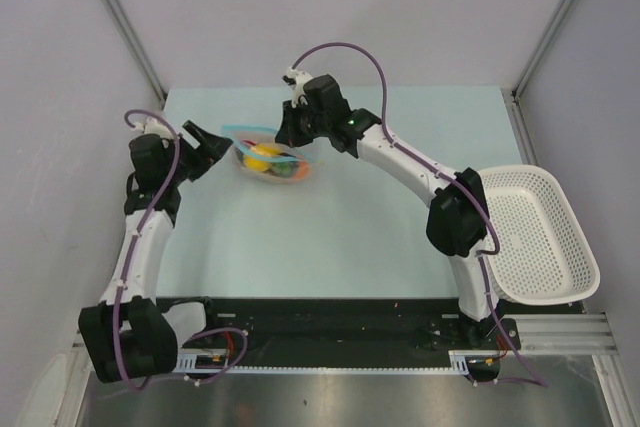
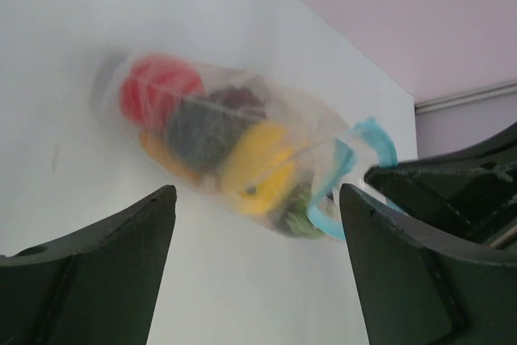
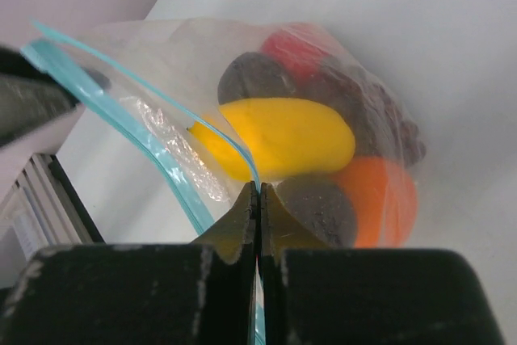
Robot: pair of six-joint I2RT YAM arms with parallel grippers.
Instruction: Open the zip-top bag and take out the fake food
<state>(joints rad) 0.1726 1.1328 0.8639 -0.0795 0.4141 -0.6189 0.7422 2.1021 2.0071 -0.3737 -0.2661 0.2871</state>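
Observation:
The clear zip-top bag hangs from my right gripper above the table's back left, its teal zip strip parted into a gaping mouth. Inside sits the fake food: a yellow oblong, an orange ball, a red ball and dark pieces. My right gripper is shut on one side of the zip edge, at the bag's right end. My left gripper stands open just left of the bag, nothing between its fingers.
A white perforated basket hangs over the table's right edge beside the right arm. Grey walls close in at the back and on both sides. A black rail runs along the near edge.

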